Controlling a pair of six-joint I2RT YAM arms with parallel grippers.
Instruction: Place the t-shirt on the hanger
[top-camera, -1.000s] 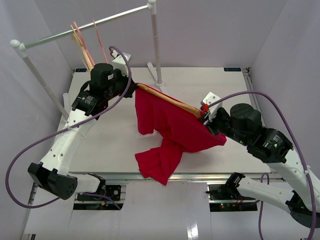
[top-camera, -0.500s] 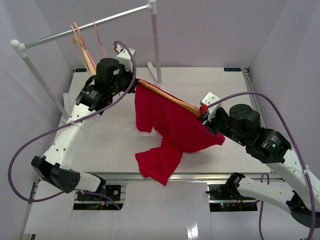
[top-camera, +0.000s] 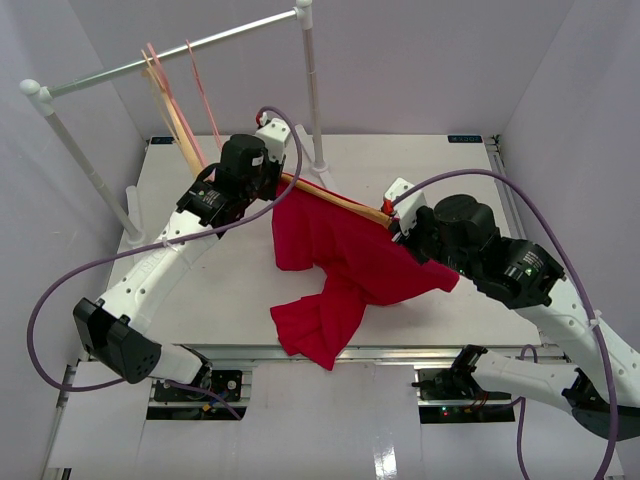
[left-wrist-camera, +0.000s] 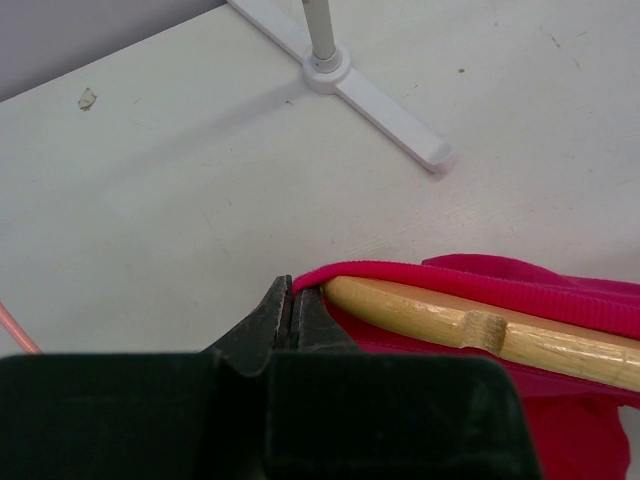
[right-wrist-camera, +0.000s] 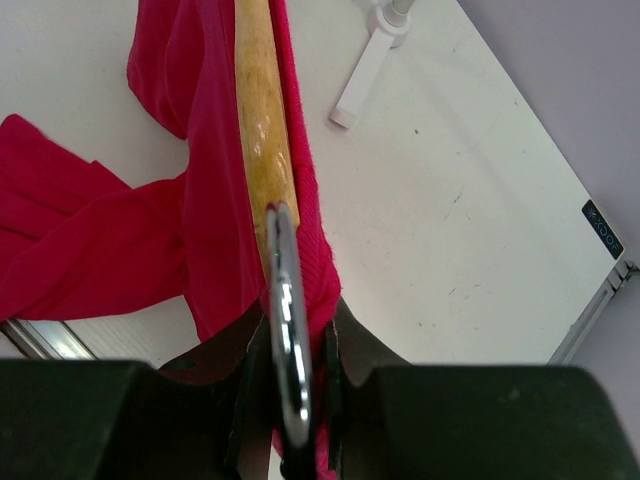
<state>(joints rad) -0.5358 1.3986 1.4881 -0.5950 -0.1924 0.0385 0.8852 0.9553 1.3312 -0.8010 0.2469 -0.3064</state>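
Both are clenched: the left gripper on the collar of the t-shirt, the right gripper on the hook of the hanger it is draped over. Released early, the cloth could be dragged off by its hanging bulk.

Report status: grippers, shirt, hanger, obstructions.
Left gripper shut on collar of bright red cloth t-shirt. Right gripper shut on light brown wooden hanger at its silver metal hook. Hanger arm inside collar. White rack foot nearby, not touching.
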